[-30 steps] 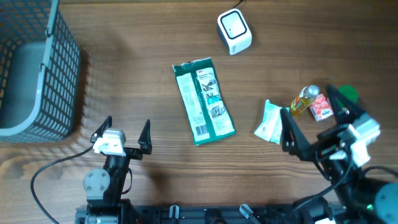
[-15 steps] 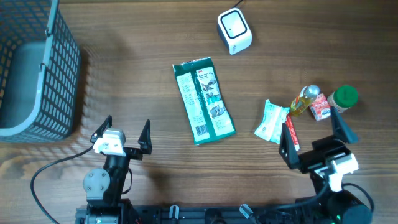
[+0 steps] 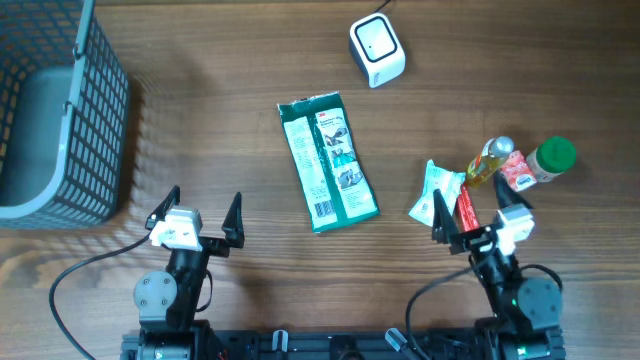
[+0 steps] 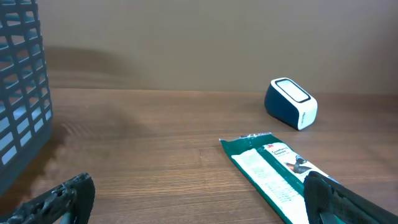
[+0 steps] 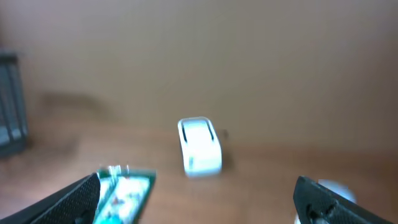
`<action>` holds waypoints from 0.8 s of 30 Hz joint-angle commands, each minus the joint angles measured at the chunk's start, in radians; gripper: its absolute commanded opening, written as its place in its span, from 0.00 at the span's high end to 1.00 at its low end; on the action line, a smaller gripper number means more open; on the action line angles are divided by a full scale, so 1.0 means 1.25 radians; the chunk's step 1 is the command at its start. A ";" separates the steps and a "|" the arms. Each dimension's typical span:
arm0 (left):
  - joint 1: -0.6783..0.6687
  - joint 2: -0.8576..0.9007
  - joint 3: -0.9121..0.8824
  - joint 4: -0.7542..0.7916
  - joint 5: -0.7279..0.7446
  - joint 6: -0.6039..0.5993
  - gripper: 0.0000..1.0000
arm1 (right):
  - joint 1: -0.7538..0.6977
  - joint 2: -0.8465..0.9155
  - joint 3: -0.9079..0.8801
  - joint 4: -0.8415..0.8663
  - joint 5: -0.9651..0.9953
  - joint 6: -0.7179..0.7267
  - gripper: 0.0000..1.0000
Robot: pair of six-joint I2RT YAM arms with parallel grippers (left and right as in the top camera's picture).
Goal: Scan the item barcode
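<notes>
A green packet lies flat at the middle of the wooden counter, its long side running away from the arms, with neither tool touching it. Beyond its far end and apart from it, the white-and-blue scanner sits near the counter's back edge.

The left tool is held level, well above the counter, at the near edge, left of the packet, its jaws spread wide and holding nothing. Its wrist camera shows the packet ahead to the right, the scanner further back and the basket at the left margin.

The right tool, likewise wide and empty, stands at the near edge on the right, by a cluster of small goods: a white-and-green sachet, a red stick, a yellow bottle, a pink carton and a green-capped jar. Seen from overhead, one of its fingers overlaps the sachet and the stick lies between the two; whether anything touches cannot be told. The right wrist view is blurred, yet it shows the scanner and the packet's end between the fingers.

The grey basket stands at the far left, well apart from the packet.
</notes>
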 commanded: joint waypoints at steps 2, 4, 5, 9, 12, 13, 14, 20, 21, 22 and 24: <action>0.006 -0.006 -0.003 -0.004 0.007 0.013 0.00 | -0.043 -0.009 -0.001 -0.061 0.003 0.014 0.00; 0.006 -0.006 -0.003 -0.004 0.007 0.013 0.00 | -0.051 -0.009 -0.001 -0.062 0.003 0.014 0.00; 0.006 -0.006 -0.003 -0.004 0.007 0.013 0.00 | -0.052 -0.009 -0.001 -0.062 0.005 0.014 0.00; 0.006 -0.006 -0.003 -0.004 0.007 0.013 0.00 | -0.053 -0.009 -0.001 -0.062 0.005 0.015 0.00; 0.006 -0.006 -0.003 -0.004 0.007 0.013 0.00 | -0.053 -0.009 -0.001 -0.063 0.015 0.010 0.00; 0.006 -0.006 -0.003 -0.004 0.007 0.013 0.00 | -0.053 -0.009 -0.001 -0.063 0.017 0.010 0.00; 0.006 -0.006 -0.003 -0.004 0.007 0.013 0.00 | -0.053 -0.009 -0.001 -0.063 0.017 0.014 0.00; 0.006 -0.006 -0.003 -0.004 0.007 0.013 0.00 | -0.053 -0.009 -0.001 -0.063 0.017 0.016 0.00; 0.006 -0.006 -0.003 -0.004 0.007 0.013 0.00 | -0.053 -0.009 -0.001 -0.063 0.017 0.015 0.00; 0.006 -0.006 -0.003 -0.004 0.007 0.013 0.00 | -0.053 -0.009 -0.001 -0.063 0.017 0.015 0.00; 0.006 -0.006 -0.003 -0.004 0.007 0.013 0.00 | -0.053 -0.009 -0.001 -0.063 0.017 0.016 0.00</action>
